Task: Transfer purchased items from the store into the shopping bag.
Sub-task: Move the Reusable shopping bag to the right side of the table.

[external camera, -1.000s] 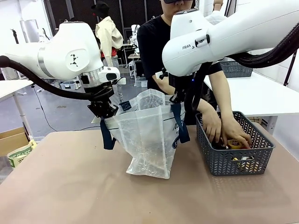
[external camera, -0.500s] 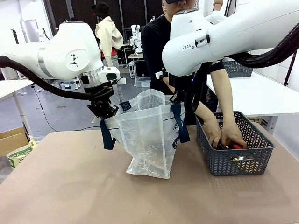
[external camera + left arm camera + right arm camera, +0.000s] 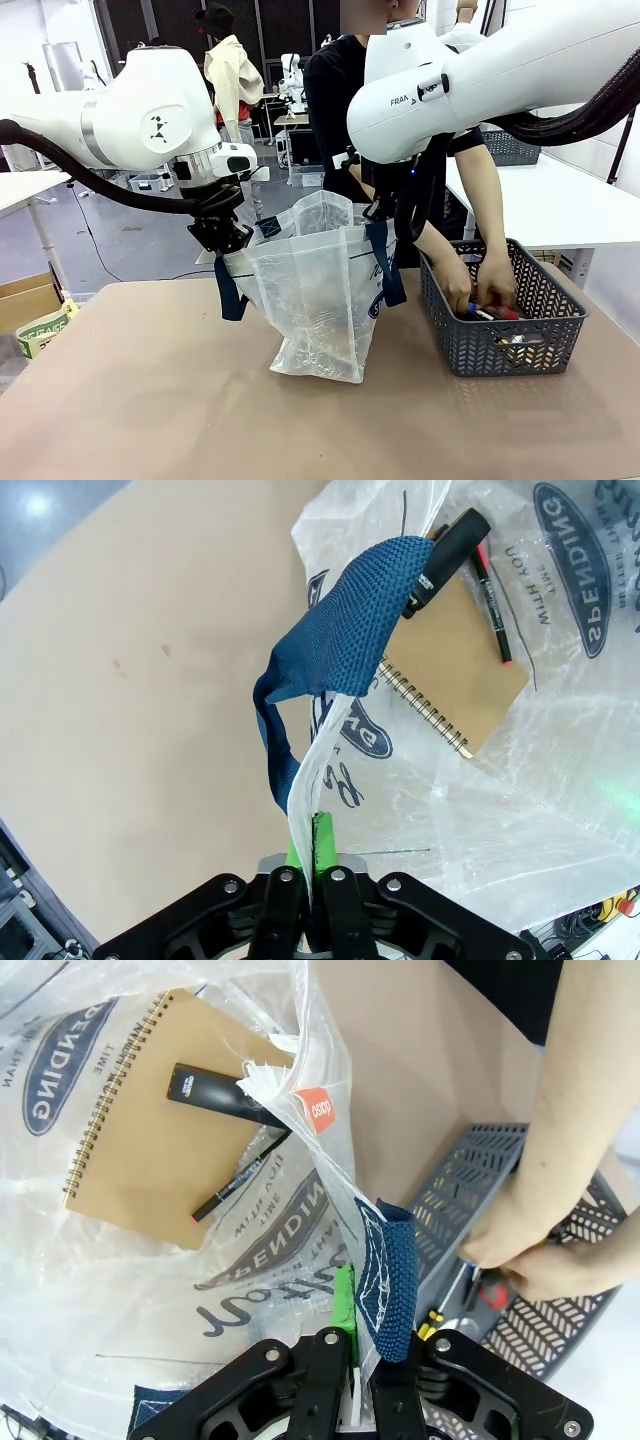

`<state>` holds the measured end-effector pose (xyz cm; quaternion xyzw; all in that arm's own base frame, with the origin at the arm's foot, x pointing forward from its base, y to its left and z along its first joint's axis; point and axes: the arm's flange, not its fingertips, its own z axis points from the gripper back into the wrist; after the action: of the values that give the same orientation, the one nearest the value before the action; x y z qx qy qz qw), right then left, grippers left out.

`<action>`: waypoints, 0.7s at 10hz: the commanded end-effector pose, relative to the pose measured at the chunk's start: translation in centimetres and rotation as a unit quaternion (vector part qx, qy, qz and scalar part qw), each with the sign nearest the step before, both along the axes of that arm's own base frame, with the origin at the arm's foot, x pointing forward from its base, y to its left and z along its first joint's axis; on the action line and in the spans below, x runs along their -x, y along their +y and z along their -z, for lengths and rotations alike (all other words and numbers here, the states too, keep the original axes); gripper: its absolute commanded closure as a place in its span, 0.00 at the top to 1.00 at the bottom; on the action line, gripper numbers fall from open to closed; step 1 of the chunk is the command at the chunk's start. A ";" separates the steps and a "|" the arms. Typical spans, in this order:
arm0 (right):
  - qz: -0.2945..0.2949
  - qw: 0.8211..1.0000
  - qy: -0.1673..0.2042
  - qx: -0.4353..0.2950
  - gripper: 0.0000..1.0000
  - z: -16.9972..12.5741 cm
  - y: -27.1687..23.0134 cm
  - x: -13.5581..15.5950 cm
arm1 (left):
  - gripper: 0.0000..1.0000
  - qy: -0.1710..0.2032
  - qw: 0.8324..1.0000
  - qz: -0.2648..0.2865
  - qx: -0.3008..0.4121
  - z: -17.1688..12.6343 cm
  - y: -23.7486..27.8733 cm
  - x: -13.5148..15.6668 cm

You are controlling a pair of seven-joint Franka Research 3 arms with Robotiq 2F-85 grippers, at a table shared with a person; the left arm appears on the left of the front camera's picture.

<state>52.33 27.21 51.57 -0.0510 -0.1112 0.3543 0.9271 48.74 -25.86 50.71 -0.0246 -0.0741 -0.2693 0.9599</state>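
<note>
Beside shopping bag (image 3: 315, 300), grey mesh basket (image 3: 510, 350)

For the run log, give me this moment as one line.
left tool: shut on shopping bag | right tool: shut on shopping bag | person's hands: in mesh basket | bag holds: notebook, marker, pen

one bag (image 3: 315, 290), two blue handles (image 3: 230, 295). inside: one notebook (image 3: 455, 670), one black marker (image 3: 448, 552), one thin pen (image 3: 490, 590). one basket (image 3: 500, 345) on worktop (image 3: 150, 400). two arms (image 3: 140, 110). two hands (image 3: 497, 280).
</note>
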 end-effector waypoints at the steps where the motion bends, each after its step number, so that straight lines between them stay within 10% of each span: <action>1: 0.001 1.000 0.001 0.002 0.00 0.2 -0.2 -0.1 | 0.00 0.001 1.000 -0.003 -0.001 0.0 0.2 0.0; 7: 0.001 1.000 0.001 0.002 0.00 0.2 -0.2 -0.1 | 0.00 0.001 1.000 -0.003 -0.001 0.0 0.2 0.0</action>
<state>52.33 27.21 51.57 -0.0510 -0.1112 0.3543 0.9271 48.74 -25.86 50.71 -0.0246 -0.0741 -0.2693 0.9599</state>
